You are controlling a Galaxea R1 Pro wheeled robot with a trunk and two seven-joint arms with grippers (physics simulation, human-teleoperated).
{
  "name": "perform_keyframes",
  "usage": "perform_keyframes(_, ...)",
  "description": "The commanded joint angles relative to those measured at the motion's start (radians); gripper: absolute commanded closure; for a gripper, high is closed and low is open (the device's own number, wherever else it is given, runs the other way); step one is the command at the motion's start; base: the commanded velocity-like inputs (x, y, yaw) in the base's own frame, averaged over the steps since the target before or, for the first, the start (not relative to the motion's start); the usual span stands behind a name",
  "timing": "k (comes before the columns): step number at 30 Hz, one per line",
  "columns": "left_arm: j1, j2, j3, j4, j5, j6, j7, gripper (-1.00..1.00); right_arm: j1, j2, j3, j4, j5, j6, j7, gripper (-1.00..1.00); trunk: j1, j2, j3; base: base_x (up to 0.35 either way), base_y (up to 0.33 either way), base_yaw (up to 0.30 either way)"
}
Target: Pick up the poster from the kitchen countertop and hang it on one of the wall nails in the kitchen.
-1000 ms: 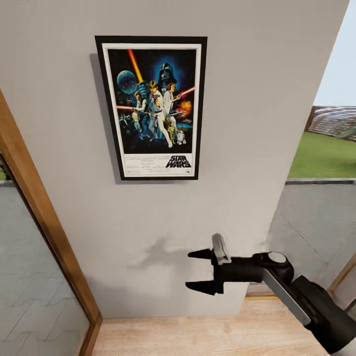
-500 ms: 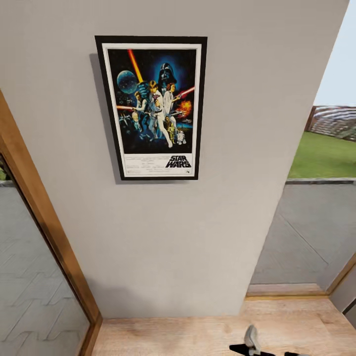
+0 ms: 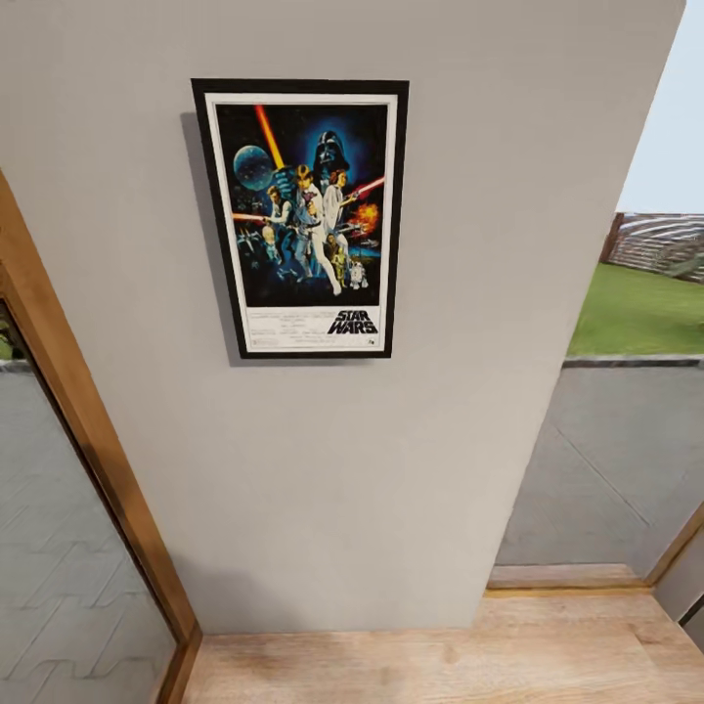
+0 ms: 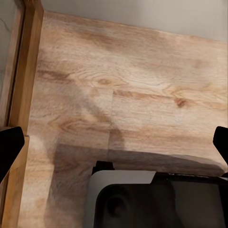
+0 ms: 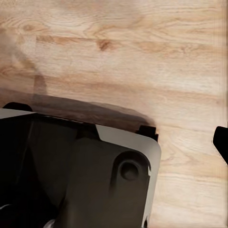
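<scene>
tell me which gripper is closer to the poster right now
Cannot tell. The poster hangs high on the wall; the left gripper and right gripper both point down at the wood floor, well below it.

Home interior, lived-in domestic room. Framed portrait-format Star Wars film poster (image 3: 303, 217) with thin black frame hangs flat on plain light-grey wall (image 3: 391, 469): household decoration. Light wood plank floor (image 3: 440, 665) meets wall base. Wooden door or window frame (image 3: 88, 420) at one side, glazing beside it. Opening on other side gives onto green lawn (image 3: 636, 308) and paved grey yard (image 3: 606, 460). Same plank floor lies below left pincer (image 4: 114, 142), under its spread fingertips.
</scene>
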Motion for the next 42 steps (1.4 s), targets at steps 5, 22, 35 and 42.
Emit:
perform_keyframes(5, 0.000, -0.001, 0.002, 0.000, 0.002, 0.002, -0.006, -1.00, 0.000, 0.004, 0.008, 0.003, -0.009, -0.003, -0.008, -1.00, 0.001, -0.002, 0.006, 0.000, 0.000, 0.000)
perform_keyframes(22, 0.000, -0.001, 0.002, 0.001, 0.002, 0.002, -0.006, -1.00, 0.003, 0.009, 0.008, 0.014, -0.005, -0.002, -0.012, -1.00, 0.001, -0.002, 0.028, 0.000, 0.000, 0.000)
perform_keyframes(35, 0.000, -0.001, 0.002, 0.001, 0.002, 0.002, -0.006, -1.00, 0.004, 0.008, 0.008, 0.033, -0.003, -0.003, -0.011, -1.00, 0.001, -0.002, 0.028, 0.000, 0.000, 0.000)
perform_keyframes(42, 0.000, -0.001, 0.002, 0.000, 0.002, 0.001, -0.006, -1.00, 0.004, 0.008, 0.008, 0.033, -0.003, -0.003, -0.011, -1.00, 0.001, -0.002, 0.028, 0.000, 0.000, 0.000)
